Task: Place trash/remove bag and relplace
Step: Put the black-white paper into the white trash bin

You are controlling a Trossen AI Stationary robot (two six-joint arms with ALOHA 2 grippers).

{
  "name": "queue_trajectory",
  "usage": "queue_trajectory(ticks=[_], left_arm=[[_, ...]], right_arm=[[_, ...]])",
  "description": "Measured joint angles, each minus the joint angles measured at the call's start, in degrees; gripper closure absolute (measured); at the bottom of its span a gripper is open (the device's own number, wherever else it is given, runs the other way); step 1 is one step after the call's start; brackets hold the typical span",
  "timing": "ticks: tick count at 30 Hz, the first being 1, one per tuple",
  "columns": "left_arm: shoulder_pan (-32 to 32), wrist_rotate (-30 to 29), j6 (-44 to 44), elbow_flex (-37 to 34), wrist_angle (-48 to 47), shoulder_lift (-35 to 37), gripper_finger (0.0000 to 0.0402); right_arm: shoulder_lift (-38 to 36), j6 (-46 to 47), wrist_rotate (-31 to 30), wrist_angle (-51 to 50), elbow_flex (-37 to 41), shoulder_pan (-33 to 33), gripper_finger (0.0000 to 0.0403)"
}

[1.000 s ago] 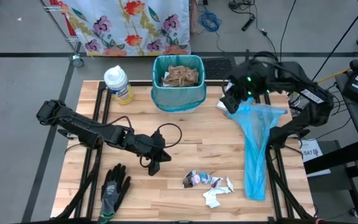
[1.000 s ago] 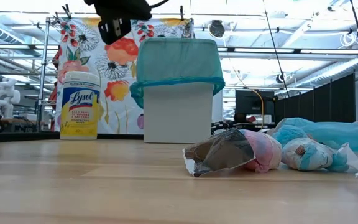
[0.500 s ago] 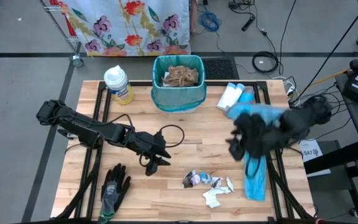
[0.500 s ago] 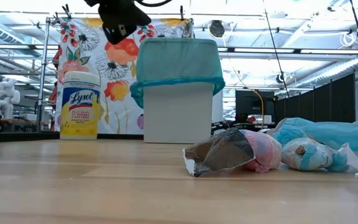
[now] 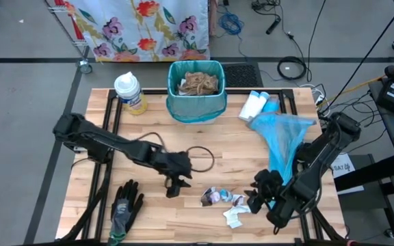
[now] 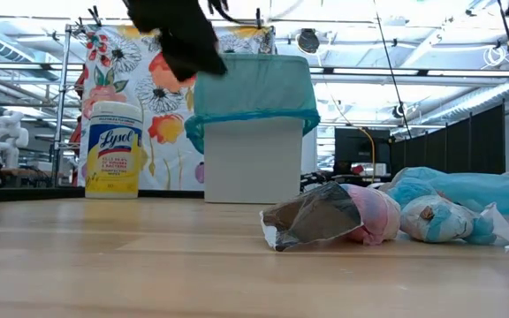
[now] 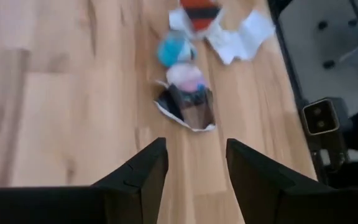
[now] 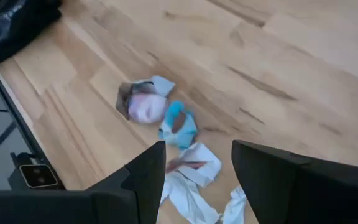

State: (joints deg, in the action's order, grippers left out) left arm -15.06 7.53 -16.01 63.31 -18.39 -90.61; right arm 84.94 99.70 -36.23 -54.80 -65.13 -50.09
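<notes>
The wooden counter [image 5: 211, 164] is seen from above, with both dark arms reaching over its near half; a trash bin [image 5: 196, 90] lined with a teal bag is placed at the far edge, and crumpled brown paper is seen inside it; a loose blue bag [image 5: 281, 140] is spread on the right side of the counter, near the right arm; a yellow wipes canister [image 5: 130, 92] is standing left of the bin, and two white bottles [image 5: 254, 104] are lying right of it; a black-and-grey glove [image 5: 124, 208] is lying at the near left corner; the trash [image 5: 228, 201], some small crumpled wrappers and white scraps, is lying on the near middle of the counter; the left claw [image 5: 176, 186] is held just left of the trash, with fingers spread apart and nothing between them; the right claw [image 5: 258, 198] is held just right of the trash, also spread wide and empty.
</notes>
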Motion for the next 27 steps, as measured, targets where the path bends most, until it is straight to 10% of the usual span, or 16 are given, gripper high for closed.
queue_trajectory(ticks=[6, 27], left_arm=[[0.5, 7.2, -0.3, 6.9, -0.4, -10.9, 0.0235], [-0.1, 2.7, -12.4, 18.9, 0.0, -26.9, 0.0235]], right_arm=[[0.0, -0.4, -0.1, 1.9, 2.4, 0.1, 0.0227], [-4.4, -6.1, 0.3, -16.2, 2.5, -3.5, 0.0227]])
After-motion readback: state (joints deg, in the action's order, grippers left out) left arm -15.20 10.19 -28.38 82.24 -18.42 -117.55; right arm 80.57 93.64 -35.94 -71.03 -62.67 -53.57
